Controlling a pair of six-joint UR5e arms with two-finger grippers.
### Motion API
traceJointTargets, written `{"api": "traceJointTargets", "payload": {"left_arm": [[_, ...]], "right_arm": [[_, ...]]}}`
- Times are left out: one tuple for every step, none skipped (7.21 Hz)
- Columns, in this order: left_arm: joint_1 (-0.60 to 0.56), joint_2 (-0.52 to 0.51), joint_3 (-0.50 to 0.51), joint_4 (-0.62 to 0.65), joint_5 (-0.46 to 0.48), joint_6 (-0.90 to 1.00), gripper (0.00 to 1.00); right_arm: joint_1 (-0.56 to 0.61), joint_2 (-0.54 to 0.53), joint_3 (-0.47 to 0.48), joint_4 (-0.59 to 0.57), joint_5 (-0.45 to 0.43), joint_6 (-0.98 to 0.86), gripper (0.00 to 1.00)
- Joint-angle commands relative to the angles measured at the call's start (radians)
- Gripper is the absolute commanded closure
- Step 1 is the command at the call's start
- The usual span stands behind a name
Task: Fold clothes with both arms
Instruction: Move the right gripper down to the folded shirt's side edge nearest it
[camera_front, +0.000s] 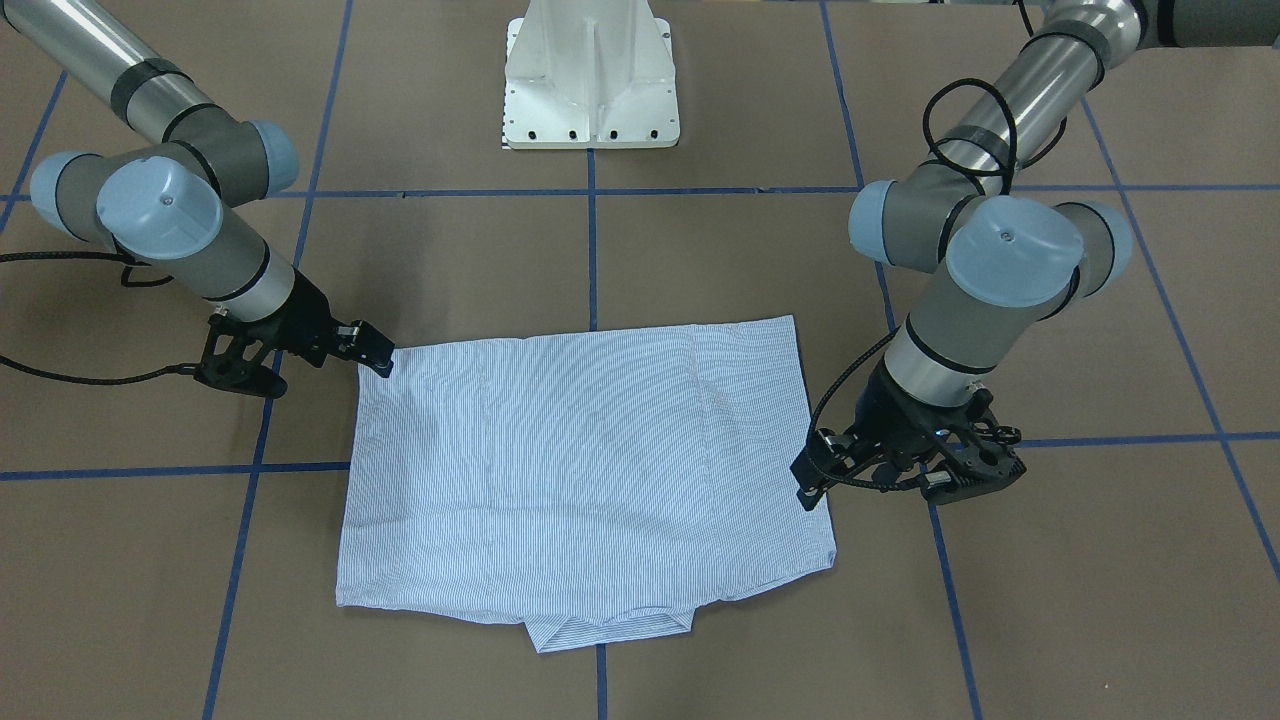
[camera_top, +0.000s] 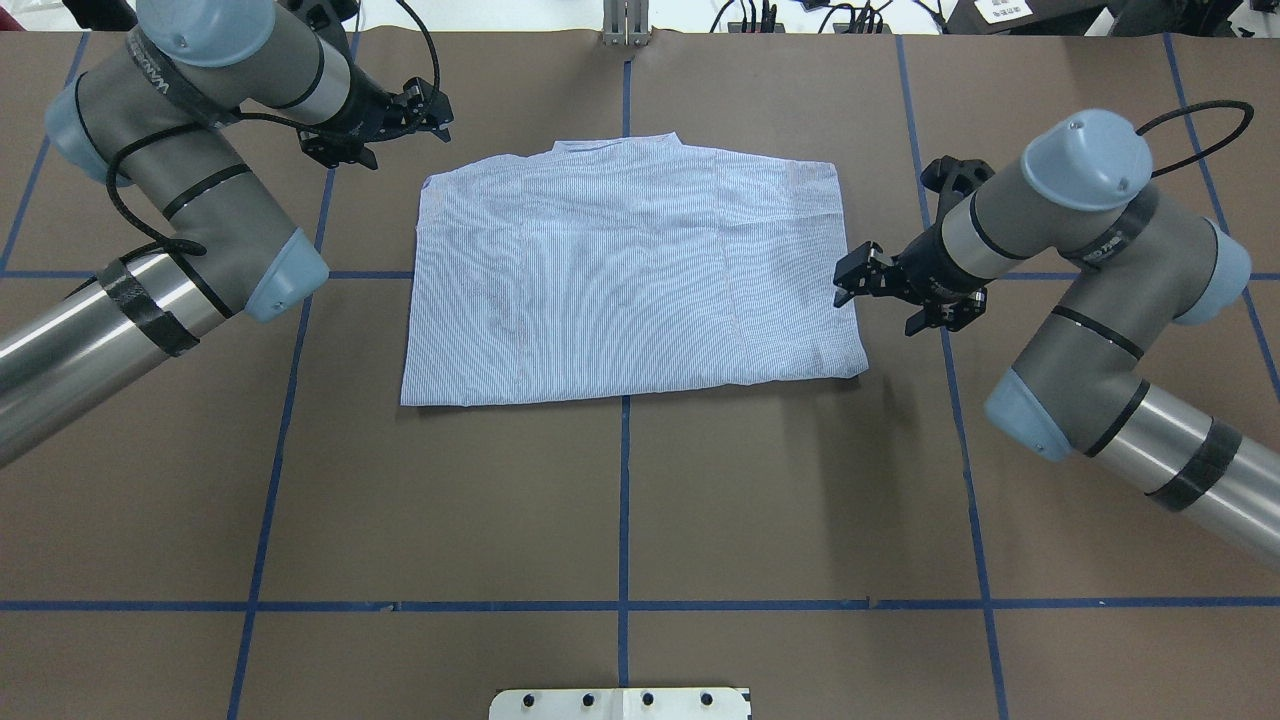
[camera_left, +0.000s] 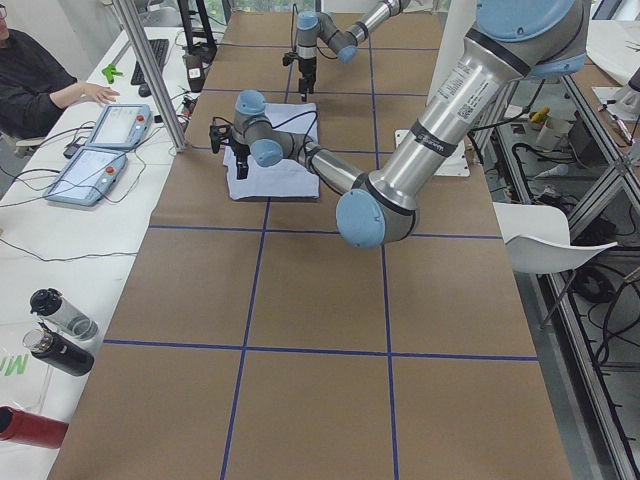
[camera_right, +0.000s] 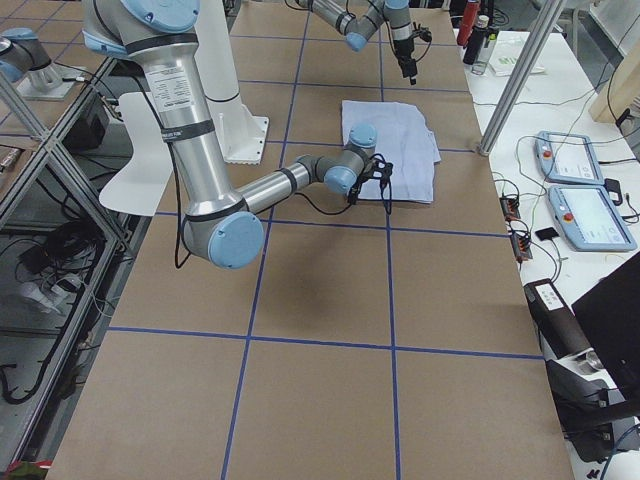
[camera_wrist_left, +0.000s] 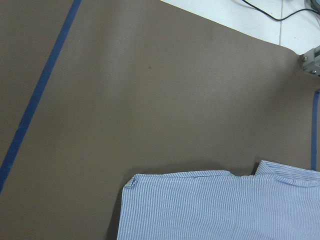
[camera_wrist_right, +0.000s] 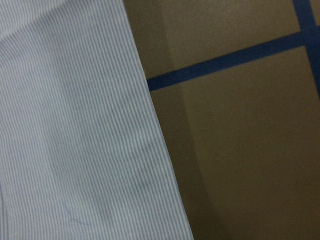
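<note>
The shirt (camera_top: 630, 270) — flat on the table (camera_top: 620, 500) — we judge light and limp, best pinched at its corners; left gripper (camera_top: 440, 110) at its 10 o'clock and right gripper (camera_top: 846, 280) at 3 both gape empty.

Left arm (camera_top: 190, 200): you have it stretched forward, left gripper (camera_top: 440, 108) raised, finger spacing unclear. Right arm (camera_top: 1090, 300): elbow bent, right gripper (camera_top: 845, 280) low, fingers apart.
</note>
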Motion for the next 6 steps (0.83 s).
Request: {"api": "traceJointTargets", "payload": {"left_arm": [[0.000, 0.003, -0.002, 0.000, 0.002, 0.001, 0.00], [0.000, 0.003, -0.002, 0.000, 0.002, 0.001, 0.00], [-0.005, 0.005, -0.002, 0.000, 0.003, 0.003, 0.00], [-0.008, 0.005, 0.000, 0.000, 0.003, 0.003, 0.00], [-0.008, 0.005, 0.000, 0.000, 0.003, 0.003, 0.00], [-0.009, 0.005, 0.001, 0.000, 0.003, 0.003, 0.00]], "right_arm": [[-0.027, -0.001, -0.008, -0.001, -0.013, 0.000, 0.12], [-0.033, -0.001, -0.012, -0.001, -0.013, 0.000, 0.16], [-0.033, -0.001, -0.012, -0.001, -0.013, 0.000, 0.36], [-0.033, 0.005, -0.011, -0.001, -0.010, 0.000, 0.68], [-0.033, 0.005, -0.009, -0.001, -0.011, 0.000, 0.98], [-0.033, 0.002, -0.009, -0.001, -0.011, 0.000, 1.00]]}}
